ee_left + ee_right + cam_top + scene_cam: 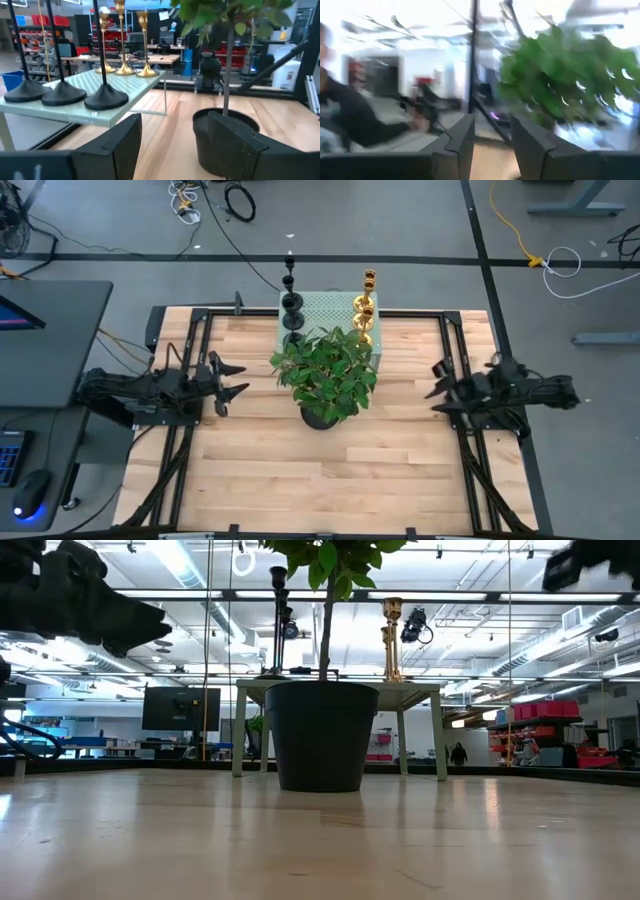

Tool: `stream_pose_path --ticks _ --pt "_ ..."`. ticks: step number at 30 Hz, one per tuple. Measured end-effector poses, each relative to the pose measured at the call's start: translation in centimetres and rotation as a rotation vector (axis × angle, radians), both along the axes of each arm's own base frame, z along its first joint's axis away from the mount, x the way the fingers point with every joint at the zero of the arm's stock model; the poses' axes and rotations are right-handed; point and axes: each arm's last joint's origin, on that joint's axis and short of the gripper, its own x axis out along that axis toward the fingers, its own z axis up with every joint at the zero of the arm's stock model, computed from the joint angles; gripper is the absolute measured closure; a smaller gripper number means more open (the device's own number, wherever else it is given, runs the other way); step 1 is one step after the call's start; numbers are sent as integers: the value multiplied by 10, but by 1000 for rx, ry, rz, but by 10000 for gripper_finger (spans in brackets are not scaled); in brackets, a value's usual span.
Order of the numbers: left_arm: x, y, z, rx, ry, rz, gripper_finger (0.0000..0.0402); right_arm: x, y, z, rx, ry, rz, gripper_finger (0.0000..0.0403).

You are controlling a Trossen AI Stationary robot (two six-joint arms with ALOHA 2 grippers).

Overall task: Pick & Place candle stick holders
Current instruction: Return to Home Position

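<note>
Parking both arms is the job now, and they sit well apart at opposite sides of the light wooden table (330, 480). The left gripper (240, 378) is over the table's left side with its fingers spread and nothing between them. The right gripper (434, 380) mirrors it on the right side, fingers also parted and empty.

To do it well, I'd say each arm wants to draw straight back toward its own side and away from the centre. The leafy green plant in its round black pot (322, 372) spreads wide between the two, and a stray sweep could brush the leaves. The same goes for the pale green perforated shelf (325, 308) at the far edge behind the plant: no swinging near it, since slender sticks would likely tip easily.

And there they stand! Three matte black candle holders (62, 92) line up along the shelf's left side, round bases nearly touching. Three shiny gold brass candle holders (123, 70) form a matching row on the right side. Every one is upright, base flat on the shelf, its long axis vertical and its cup pointing straight up.
</note>
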Motion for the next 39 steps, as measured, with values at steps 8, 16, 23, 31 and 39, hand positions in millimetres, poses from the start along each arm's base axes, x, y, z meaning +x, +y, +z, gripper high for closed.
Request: stream_pose_path --ticks 8,16,23,31,39 --pt "-3 0 13 39 -24 -16 175 10 3 -26 13 45 -87 278" --pt "-3 -1 10 42 5 -35 175 17 4 -48 51 68 -188 278" --pt "-2 -1 7 30 35 -29 175 17 7 -50 25 92 -173 278" --pt "-2 -3 1 -3 84 -122 175 19 3 -60 142 218 -309 278" --pt "-1 -4 2 17 81 -160 175 20 4 -65 239 296 -253 278"
